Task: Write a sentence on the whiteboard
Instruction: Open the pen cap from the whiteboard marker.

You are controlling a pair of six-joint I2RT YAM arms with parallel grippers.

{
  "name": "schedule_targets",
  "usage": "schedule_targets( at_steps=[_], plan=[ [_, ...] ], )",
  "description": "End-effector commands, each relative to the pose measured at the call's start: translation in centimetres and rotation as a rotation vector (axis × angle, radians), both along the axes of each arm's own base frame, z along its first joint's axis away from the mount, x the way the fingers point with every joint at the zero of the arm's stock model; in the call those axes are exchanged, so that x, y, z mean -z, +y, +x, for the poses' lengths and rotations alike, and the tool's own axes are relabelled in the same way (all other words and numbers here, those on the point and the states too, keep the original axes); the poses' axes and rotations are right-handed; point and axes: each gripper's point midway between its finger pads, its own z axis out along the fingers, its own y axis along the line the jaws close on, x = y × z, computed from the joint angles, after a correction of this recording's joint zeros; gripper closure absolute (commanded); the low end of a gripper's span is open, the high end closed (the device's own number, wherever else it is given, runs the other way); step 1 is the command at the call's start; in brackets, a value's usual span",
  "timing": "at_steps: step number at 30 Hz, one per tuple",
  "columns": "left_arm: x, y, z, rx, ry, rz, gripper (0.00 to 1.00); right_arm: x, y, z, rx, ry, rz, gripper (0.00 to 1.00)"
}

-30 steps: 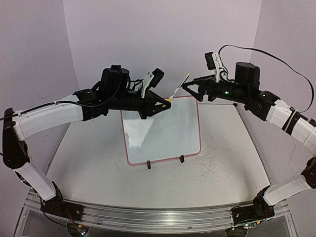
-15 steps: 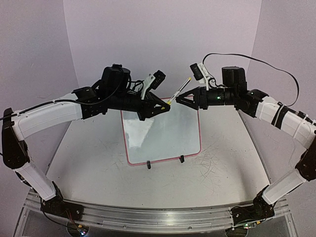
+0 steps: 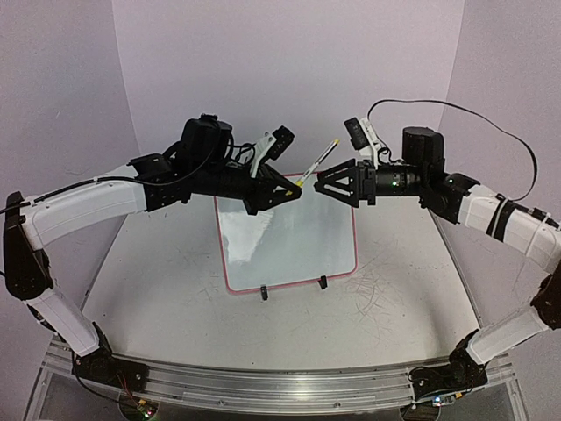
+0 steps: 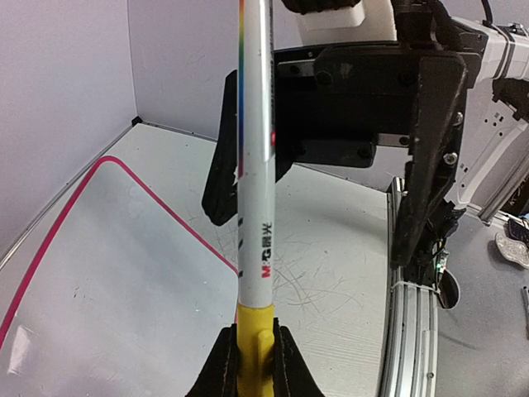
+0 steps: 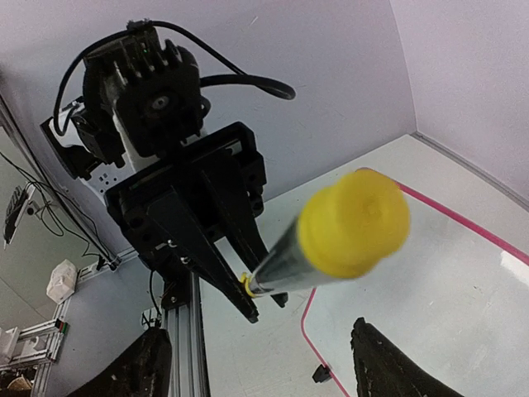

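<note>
Scratched table (image 3: pixel 175 281), whiteboard (image 3: pixel 289 237) | left claw (image 3: pixel 296 187) clenched on marker (image 3: pixel 320 158) | right claw (image 3: pixel 319 186) spread, facing marker's cap

A white marker (image 4: pixel 254 165), striped lengthwise in rainbow colours and tipped with yellow, is seen; the whiteboard (image 3: pixel 298 237) is framed in pink-red.

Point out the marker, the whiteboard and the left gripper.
marker (image 4: pixel 254 165), left wrist view, on its white barrel.
whiteboard (image 3: pixel 302 241), top external view, on its bare white face.
left gripper (image 3: pixel 298 185), top external view, at fingertips shut on the marker's yellow end.
</note>
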Motion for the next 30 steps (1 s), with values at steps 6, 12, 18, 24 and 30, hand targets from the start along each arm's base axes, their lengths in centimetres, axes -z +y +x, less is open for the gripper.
schedule_targets(
  at_steps=[6, 12, 18, 24, 30],
  plan=[
    [-1.9, -0.4, -1.1, 0.074, -0.032, -0.034, 1.00, -3.2, 0.9, -0.7, -0.087, -0.055, 0.079, 0.34],
    [-1.5, -0.7, -1.5, 0.102, -0.007, -0.035, 1.00, -3.5, 1.9, -1.1, -0.127, -0.067, 0.104, 0.44],
    [-0.9, -0.7, -1.7, 0.117, 0.004, -0.017, 1.00, -3.1, 2.3, -1.5, -0.173, -0.049, 0.108, 0.45],
    [-0.5, -0.8, -1.8, 0.125, 0.016, -0.007, 1.00, -2.3, 2.6, -1.9, -0.213, -0.032, 0.101, 0.50],
    [-0.6, -0.7, -1.9, 0.126, 0.019, -0.002, 1.00, -1.7, 2.7, -1.8, -0.212, -0.033, 0.087, 0.58]
  ],
)
